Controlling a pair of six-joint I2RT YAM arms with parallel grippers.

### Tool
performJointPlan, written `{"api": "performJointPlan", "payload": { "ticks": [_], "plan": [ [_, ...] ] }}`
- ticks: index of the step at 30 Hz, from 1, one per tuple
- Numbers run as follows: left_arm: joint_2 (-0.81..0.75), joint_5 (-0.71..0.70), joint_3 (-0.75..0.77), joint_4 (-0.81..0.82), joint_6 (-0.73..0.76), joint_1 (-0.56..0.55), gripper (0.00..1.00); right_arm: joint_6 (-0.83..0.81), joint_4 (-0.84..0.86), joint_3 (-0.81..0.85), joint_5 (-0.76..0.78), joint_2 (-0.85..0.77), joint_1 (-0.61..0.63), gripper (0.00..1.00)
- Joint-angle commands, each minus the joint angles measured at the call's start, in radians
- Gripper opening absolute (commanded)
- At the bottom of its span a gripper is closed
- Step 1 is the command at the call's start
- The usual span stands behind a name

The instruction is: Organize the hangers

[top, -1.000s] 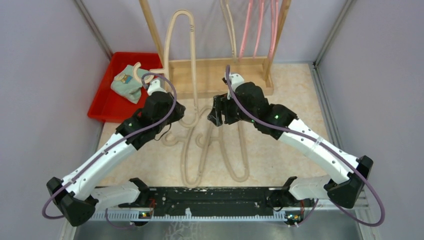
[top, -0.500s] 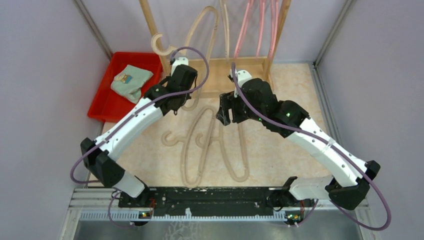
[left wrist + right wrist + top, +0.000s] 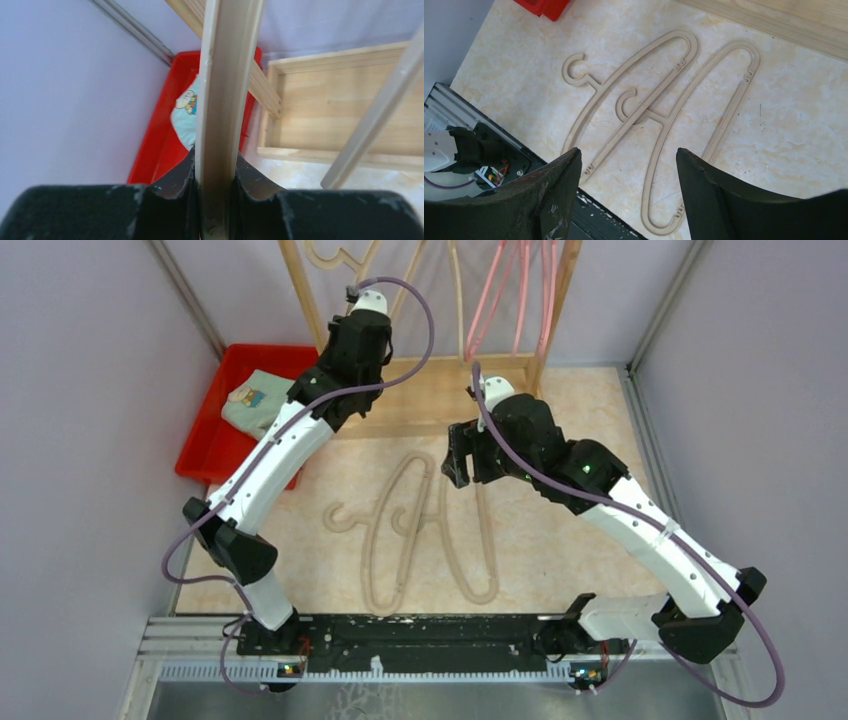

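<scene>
My left gripper [image 3: 358, 340] is raised at the left post of the wooden rack and is shut on a beige hanger [image 3: 405, 290] that runs out of the top of the view. In the left wrist view the jaws [image 3: 215, 200] pinch the hanger's bar [image 3: 220, 100]. Two more beige hangers [image 3: 369, 560] [image 3: 488, 540] lie flat and overlapping on the table. My right gripper [image 3: 455, 455] hovers open and empty above them, and in the right wrist view [image 3: 626, 152] both hangers [image 3: 596, 92] [image 3: 654, 152] lie below it. Pink hangers [image 3: 545, 290] hang on the rack's right side.
The wooden rack [image 3: 440, 400] stands at the back with posts left and right. A red bin [image 3: 215, 455] holding a teal cloth [image 3: 255, 405] sits at the back left, and shows in the left wrist view [image 3: 155, 150]. Walls close in on both sides.
My left arm has stretched out and lifted the beige hanger from above the table up to the rack's top. My right gripper has drifted slightly right, still open.
</scene>
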Motion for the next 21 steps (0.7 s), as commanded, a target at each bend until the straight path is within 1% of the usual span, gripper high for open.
{"api": "performJointPlan", "payload": {
  "ticks": [1, 2, 4, 9, 13, 21],
  "plan": [
    [0.034, -0.121, 0.044, 0.235, 0.255, 0.013, 0.00, -0.015, 0.015, 0.064, 0.001, 0.001, -0.015, 0.69],
    [0.046, -0.118, 0.055, 0.254, 0.282, 0.017, 0.00, -0.016, 0.013, 0.068, 0.000, 0.004, -0.016, 0.69],
    [0.075, -0.095, 0.102, 0.242, 0.292, 0.033, 0.00, -0.018, 0.007, 0.077, 0.001, 0.010, -0.018, 0.69],
    [0.159, -0.038, 0.224, 0.173, 0.301, 0.073, 0.00, -0.018, 0.000, 0.093, -0.002, 0.017, -0.024, 0.69],
    [0.219, 0.015, 0.312, 0.100, 0.276, 0.106, 0.00, -0.018, -0.008, 0.098, -0.001, 0.024, -0.030, 0.69],
    [0.276, 0.113, 0.315, -0.002, 0.219, 0.143, 0.00, -0.017, -0.001, 0.099, -0.022, 0.041, -0.055, 0.69]
  ]
}}
